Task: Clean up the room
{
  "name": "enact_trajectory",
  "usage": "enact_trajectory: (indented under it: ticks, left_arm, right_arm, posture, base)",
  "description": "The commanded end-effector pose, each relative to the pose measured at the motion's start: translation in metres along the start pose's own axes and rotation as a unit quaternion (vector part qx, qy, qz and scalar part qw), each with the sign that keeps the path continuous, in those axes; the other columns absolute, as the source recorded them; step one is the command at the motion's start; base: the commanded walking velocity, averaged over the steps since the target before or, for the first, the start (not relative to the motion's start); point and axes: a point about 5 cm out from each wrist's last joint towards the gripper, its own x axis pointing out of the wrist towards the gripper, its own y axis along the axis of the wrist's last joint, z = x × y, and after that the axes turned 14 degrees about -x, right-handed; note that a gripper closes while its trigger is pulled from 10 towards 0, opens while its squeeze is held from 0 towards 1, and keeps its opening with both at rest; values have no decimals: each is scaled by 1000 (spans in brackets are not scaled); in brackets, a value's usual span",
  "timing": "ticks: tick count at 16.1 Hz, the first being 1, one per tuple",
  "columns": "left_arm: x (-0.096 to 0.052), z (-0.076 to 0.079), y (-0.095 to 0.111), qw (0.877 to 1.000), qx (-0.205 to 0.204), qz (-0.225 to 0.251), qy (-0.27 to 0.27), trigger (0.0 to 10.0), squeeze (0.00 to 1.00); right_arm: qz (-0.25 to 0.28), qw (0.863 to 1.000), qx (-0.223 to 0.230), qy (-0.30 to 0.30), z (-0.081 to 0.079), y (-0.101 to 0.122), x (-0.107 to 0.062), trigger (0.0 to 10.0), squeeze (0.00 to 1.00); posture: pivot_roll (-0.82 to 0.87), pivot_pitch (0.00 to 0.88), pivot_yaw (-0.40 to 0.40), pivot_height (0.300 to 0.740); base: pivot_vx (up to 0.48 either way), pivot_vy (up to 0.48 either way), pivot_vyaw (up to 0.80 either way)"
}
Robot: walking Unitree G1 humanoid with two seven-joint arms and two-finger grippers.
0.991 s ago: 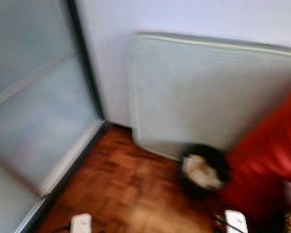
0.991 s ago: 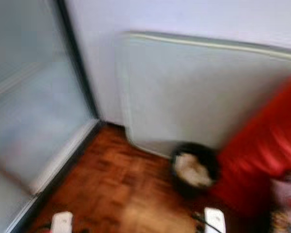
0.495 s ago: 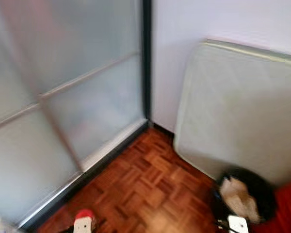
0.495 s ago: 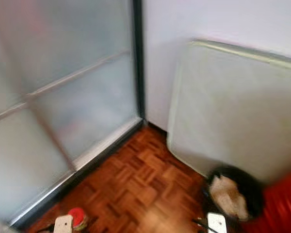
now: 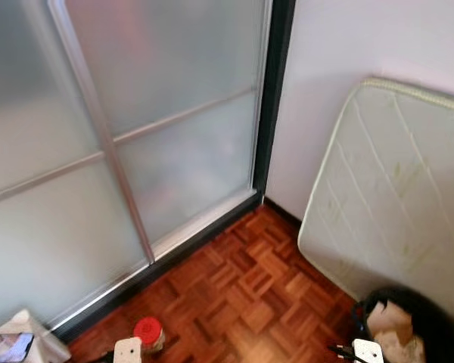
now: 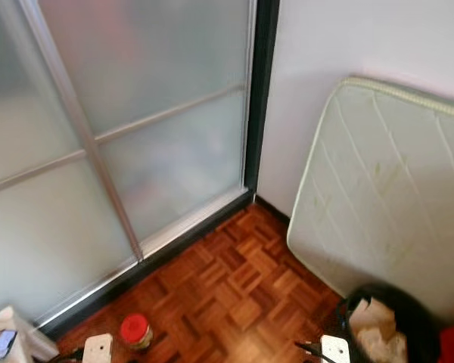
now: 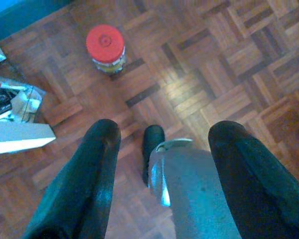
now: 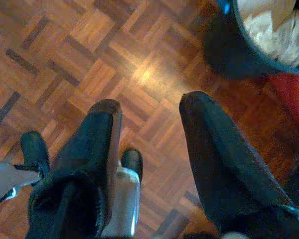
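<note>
Jar (image 7: 105,49) on the floor looked the next pickup: left gripper (image 7: 162,164) and right gripper (image 8: 152,149) hung spread and empty, bin (image 6: 405,314) near.

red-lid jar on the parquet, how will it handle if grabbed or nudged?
The small clear jar with a red screw lid stands upright on the parquet floor, squat, so probably stable against tipping. Round body: knocked over, it would likely roll. Looks rigid, possibly glass, so maybe slippery and breakable.

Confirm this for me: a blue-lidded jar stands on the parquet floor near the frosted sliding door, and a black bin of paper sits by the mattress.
Not quite: the jar has a red lid, not blue, as the left wrist view shows. The rest holds: it stands on the parquet floor near the frosted sliding door, and the black bin of paper sits by the mattress.
</note>
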Motion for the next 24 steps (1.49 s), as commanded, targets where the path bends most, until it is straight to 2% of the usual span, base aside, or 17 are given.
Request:
enact_trajectory:
  ticks: [1,20,24]
  left_arm:
    - [1,0,6,1000,-7,9,4,10000,0]
    - [2,-1,15,999,-19,30,8,10000,0]
    - [2,-2,16,999,-20,32,9,10000,0]
  right_arm:
    - [9,1000,2,-1,1,8,2,10000,0]
    - [2,1000,10,13,-3,7,2,10000,0]
    - [-3,1000,6,18,-4,7,2,10000,0]
  posture:
    - [65,26,-51,740]
    - [81,51,-51,740]
    - [83,53,-49,740]
  base:
    - [428,0,0]
    - [427,0,0]
    - [425,0,-797]
